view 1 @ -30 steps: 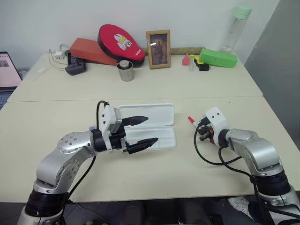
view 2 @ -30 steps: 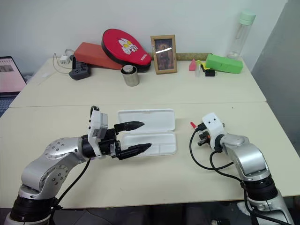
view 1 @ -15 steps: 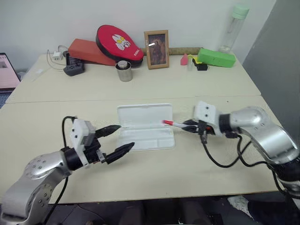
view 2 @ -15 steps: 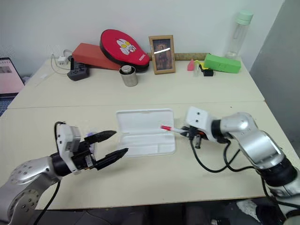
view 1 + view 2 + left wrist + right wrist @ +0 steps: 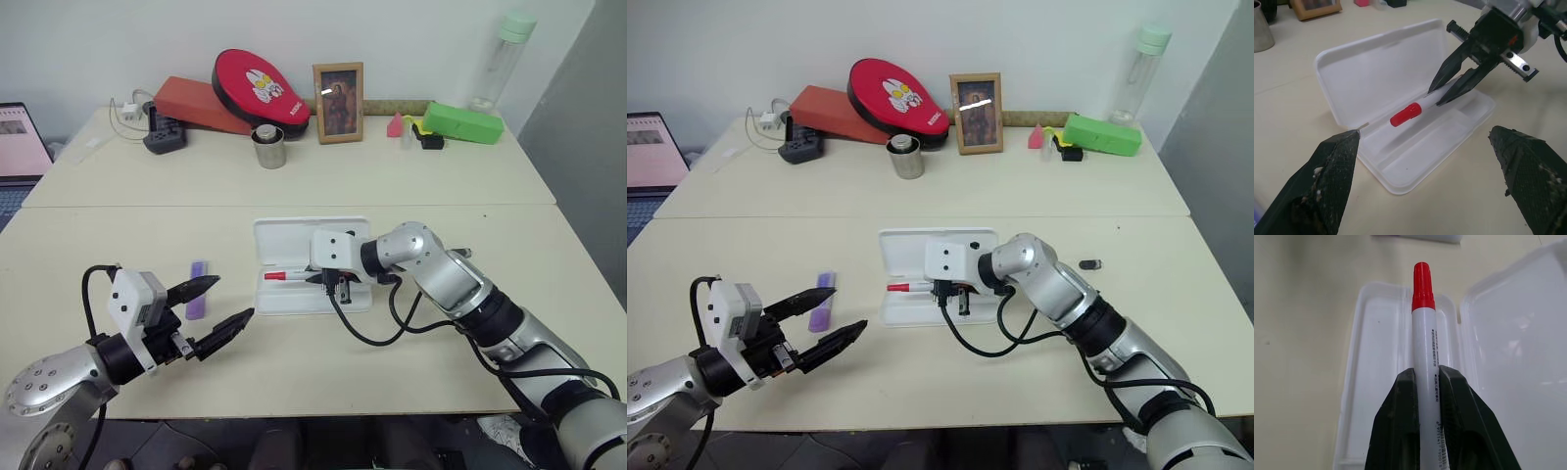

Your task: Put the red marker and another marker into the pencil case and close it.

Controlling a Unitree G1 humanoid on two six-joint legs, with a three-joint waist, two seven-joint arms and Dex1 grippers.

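The pencil case [image 5: 312, 236] lies open at the table's middle, a flat white box with its lid laid back. My right gripper [image 5: 324, 278] is shut on the red marker [image 5: 286, 276] and holds it low over the tray, red cap pointing left. In the right wrist view the white barrel [image 5: 1425, 333] is pinched between the two fingers [image 5: 1400, 401] above the tray. Another marker, short and lilac-purple [image 5: 197, 290], lies flat on the table left of the case. My left gripper [image 5: 227, 300] stands open with nothing in it, front-left of the case and just left of the purple marker.
Along the back of the table stand a green box [image 5: 456, 122], a clear bottle [image 5: 495, 59], a picture frame [image 5: 338, 89], a metal cup [image 5: 268, 147], a red padded case [image 5: 260, 86] and a laptop [image 5: 20, 142]. A small dark object [image 5: 1089, 263] lies right of the case.
My right gripper has carried the red marker leftward from beside the case to over its tray. The left gripper has drawn back to the left, uncovering the purple marker. The camera has shifted.
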